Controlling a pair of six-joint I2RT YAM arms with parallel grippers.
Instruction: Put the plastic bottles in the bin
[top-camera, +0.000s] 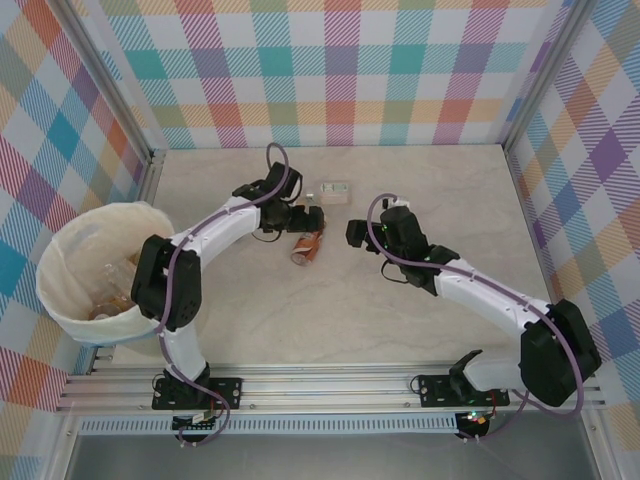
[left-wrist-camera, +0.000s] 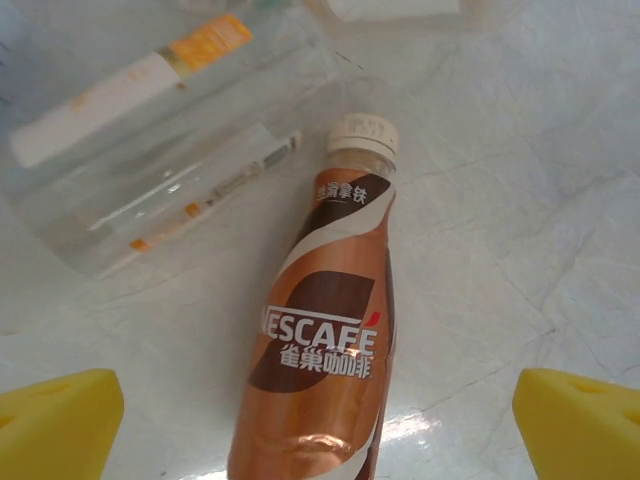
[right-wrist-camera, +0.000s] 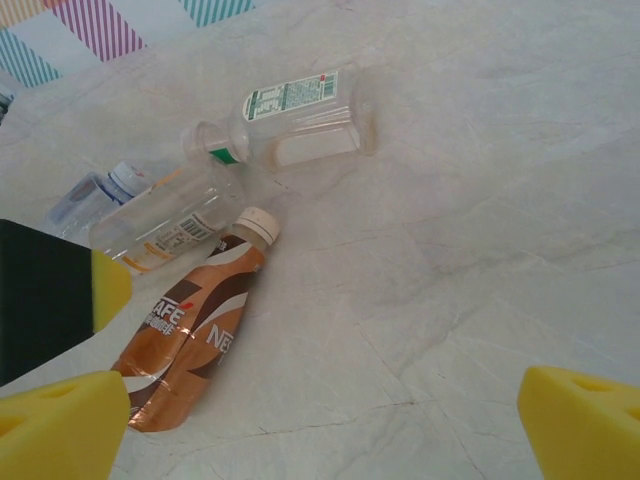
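Bottle (left-wrist-camera: 325, 340) with a brown label lies on the desk (top-camera: 400, 300) toward its far edge, under the left claw (left-wrist-camera: 318, 425), spread wide; right claw (right-wrist-camera: 322, 420) wide, empty; bin (top-camera: 62, 312) at near left corner

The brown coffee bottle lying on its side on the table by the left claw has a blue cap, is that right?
Not quite. The cap is white, not blue, as the left wrist view shows. The rest holds: the brown coffee bottle lies on its side on the table by the left gripper.
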